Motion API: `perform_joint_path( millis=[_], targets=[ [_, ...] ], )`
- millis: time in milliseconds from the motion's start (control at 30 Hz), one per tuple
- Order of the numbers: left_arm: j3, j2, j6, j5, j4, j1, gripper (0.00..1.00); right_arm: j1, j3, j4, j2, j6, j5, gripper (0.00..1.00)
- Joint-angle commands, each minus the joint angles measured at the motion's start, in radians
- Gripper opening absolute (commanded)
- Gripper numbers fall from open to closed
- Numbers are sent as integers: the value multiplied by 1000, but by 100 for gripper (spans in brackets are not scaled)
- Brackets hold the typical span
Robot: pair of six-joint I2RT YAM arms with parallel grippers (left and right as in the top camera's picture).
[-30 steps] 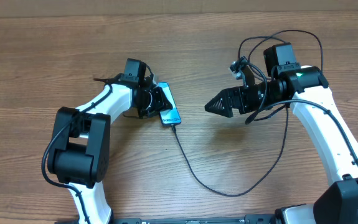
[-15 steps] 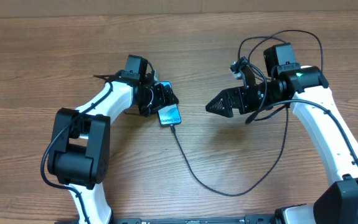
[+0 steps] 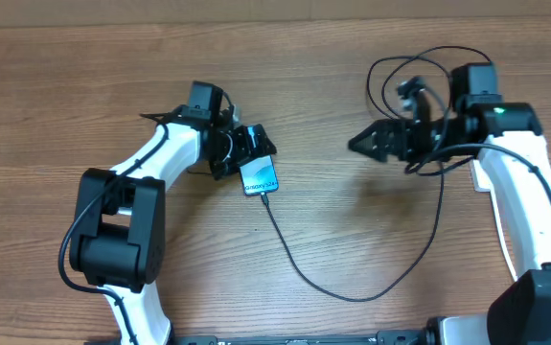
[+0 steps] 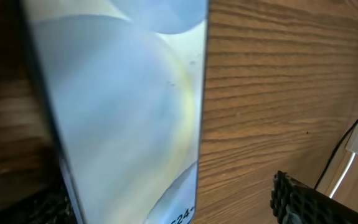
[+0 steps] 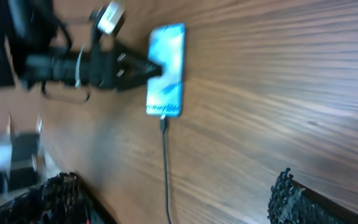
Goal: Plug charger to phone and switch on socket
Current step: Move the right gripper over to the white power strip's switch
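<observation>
The phone lies screen up on the wooden table, left of centre. The charger, a thin black cable, has its tip in the phone's lower edge and loops down and right, then up toward the right arm. My left gripper is open, its fingers astride the phone's upper end. In the left wrist view the phone fills the left half, with a wide gap to one finger. My right gripper hangs open and empty, well right of the phone. The socket is partly in view at the right.
The right wrist view looks across the table at the phone, the cable and the left arm. More loops of black cable hang around the right arm's wrist.
The left gripper has opened and let go of the phone, which now lies a little lower and turned. The right arm has drawn back to the right, away from the phone.
</observation>
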Motion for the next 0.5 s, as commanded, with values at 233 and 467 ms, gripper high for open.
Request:
perform_joint_path(
  millis=[233,467],
  targets=[
    [49,39,4,-159,-205,70,100,-259,13,98,-10,249,97,100],
    [240,27,37,-174,-377,69,100,-338,13,245,-9,378,389,100]
  ],
)
